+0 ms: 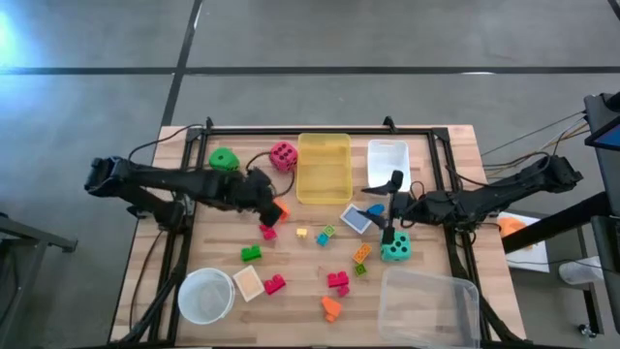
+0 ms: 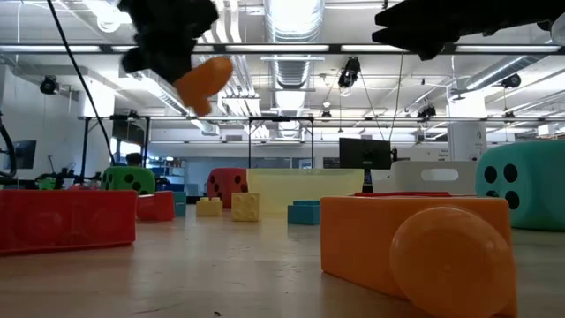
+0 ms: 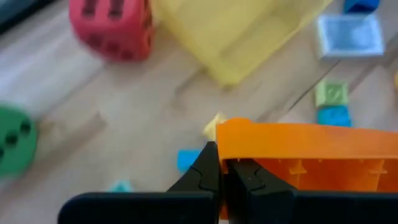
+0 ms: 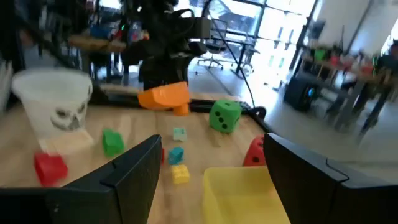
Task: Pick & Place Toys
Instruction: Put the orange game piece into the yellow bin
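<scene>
An orange block (image 3: 305, 158) hangs above the counter, clamped at one edge in the shut jaws of the left gripper (image 3: 222, 180), its hollow underside showing in the left wrist view. A green die (image 1: 224, 160) and a pink-red die (image 1: 283, 155) sit near the counter's far edge, well apart from a teal die (image 1: 394, 249) on the right side. Scattered between them lie small blocks: a green block (image 1: 251, 253), several pink blocks (image 1: 274, 283) and (image 1: 337, 279), a yellow block (image 1: 301, 233), and another orange block (image 1: 331, 307) near the front edge, lying on its side.
</scene>
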{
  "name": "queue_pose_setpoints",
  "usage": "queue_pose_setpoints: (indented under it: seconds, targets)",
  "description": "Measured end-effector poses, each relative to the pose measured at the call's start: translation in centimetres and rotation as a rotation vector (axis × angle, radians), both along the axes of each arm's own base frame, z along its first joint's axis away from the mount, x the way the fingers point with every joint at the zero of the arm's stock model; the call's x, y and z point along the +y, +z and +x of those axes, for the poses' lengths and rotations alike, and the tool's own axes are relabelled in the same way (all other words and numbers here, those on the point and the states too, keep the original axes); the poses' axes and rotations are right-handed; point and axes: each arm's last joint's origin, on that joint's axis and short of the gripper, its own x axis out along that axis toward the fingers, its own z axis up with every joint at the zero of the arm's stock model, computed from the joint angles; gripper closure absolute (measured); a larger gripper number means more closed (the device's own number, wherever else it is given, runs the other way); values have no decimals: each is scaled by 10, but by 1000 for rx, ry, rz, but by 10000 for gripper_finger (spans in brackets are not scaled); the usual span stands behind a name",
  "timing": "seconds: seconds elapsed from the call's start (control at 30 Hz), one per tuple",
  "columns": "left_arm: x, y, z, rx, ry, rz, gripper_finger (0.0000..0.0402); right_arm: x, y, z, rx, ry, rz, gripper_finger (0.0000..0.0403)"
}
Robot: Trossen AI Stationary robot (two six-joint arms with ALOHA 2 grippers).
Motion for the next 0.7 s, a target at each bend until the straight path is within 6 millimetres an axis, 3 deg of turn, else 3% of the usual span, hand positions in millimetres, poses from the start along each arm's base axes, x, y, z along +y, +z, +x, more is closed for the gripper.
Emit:
queue_pose_setpoints:
  seconds: [0.2,0.4,0.7]
  targets:
    - [32,-4,22,86,-49,45,401,0,-4,-2,21,-10,106,126]
    - [59,-17,59,179,-133,74,401,0,-11,-3,69,-17,190,126]
    - [79,-27,116,272,-334,165,401,0,-10,-5,62,-19,244,126]
